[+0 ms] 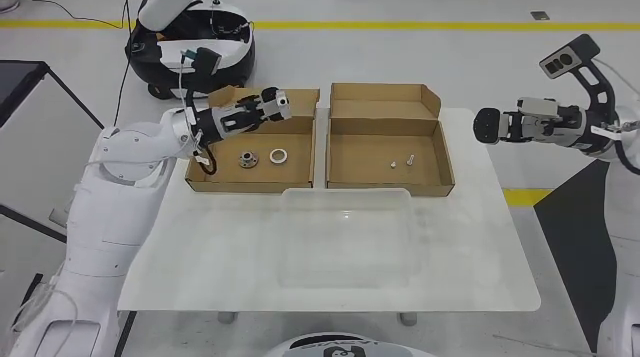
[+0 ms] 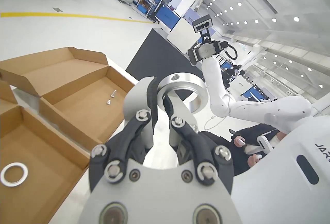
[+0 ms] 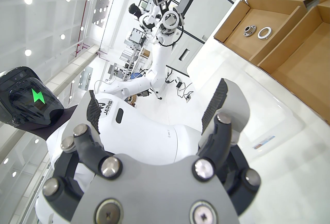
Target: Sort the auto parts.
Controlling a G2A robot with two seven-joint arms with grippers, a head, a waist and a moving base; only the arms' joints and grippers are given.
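Currently the left gripper (image 2: 158,96) pinches a threaded metal collar (image 2: 190,80) by its wall, one finger inside the bore, above the left cardboard box (image 1: 250,186). The right gripper (image 3: 157,91) hangs wide open, well apart.

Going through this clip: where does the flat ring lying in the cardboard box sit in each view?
Top view: flat ring on the floor of the left box, beside the flanged part.
Left wrist view: flat ring on that box's floor, apart from the collar in the left tool.
Right wrist view: flat ring beside the flanged part, in the farther box.
Shared landmark: the left box.
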